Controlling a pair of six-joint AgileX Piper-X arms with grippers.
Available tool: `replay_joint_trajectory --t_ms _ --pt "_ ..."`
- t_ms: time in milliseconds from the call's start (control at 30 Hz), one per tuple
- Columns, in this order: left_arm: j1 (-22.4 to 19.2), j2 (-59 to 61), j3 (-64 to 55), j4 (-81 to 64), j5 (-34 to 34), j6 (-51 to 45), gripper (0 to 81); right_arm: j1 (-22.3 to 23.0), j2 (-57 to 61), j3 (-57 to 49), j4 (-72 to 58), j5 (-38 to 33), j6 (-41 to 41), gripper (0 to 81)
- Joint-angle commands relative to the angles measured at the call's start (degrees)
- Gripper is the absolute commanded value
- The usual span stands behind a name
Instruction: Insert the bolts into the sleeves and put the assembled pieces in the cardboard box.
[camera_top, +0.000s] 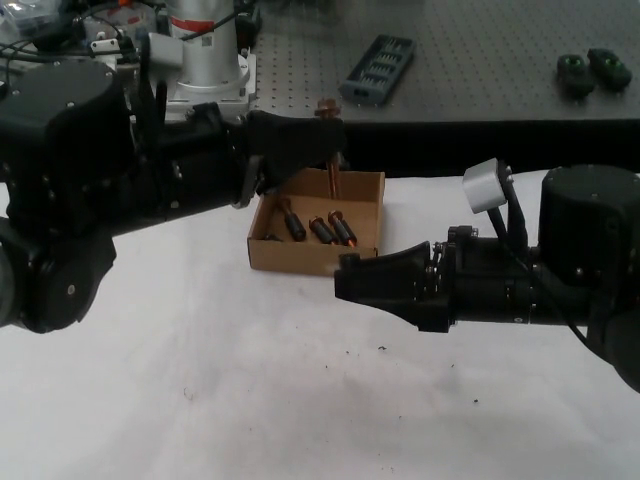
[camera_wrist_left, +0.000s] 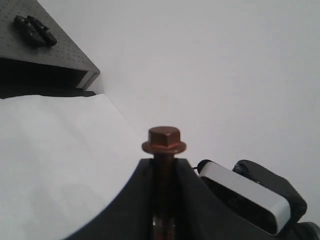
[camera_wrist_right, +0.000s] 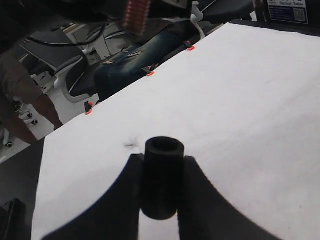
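Observation:
My left gripper (camera_top: 330, 148) is shut on a copper bolt (camera_top: 332, 165), which hangs upright over the far side of the cardboard box (camera_top: 300, 258). In the left wrist view the bolt's hex head (camera_wrist_left: 163, 140) stands above the fingertips of the left gripper (camera_wrist_left: 163, 172). My right gripper (camera_top: 347, 277) is just in front of the box's near right corner, shut on a black sleeve (camera_wrist_right: 163, 165) whose open bore faces up. The bolt's threaded tip (camera_wrist_right: 136, 12) shows beyond the right gripper (camera_wrist_right: 161, 180). Several assembled pieces (camera_top: 322, 228) lie in the box.
A white cloth (camera_top: 250, 380) covers the bench around the box. Behind it on the perforated plate lie a dark slotted tray (camera_top: 378, 62) and two small black parts (camera_top: 592, 70). A robot base (camera_top: 205, 50) stands at the back left.

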Motion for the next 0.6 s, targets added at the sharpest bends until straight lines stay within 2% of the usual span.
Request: replay_joint_trajectory --t_ms 0,567 --pt "-0.3 1.64 -0.22 -0.7 0.31 4.0 0.6 -0.25 -0.01 -0.05 -1.39 -2.14 1.47 5.1" --pt "-0.3 5.41 -0.22 -7.2 2.15 6.1 0.6 -0.25 0.1 -0.05 -1.56 -3.5 1.45 5.1"
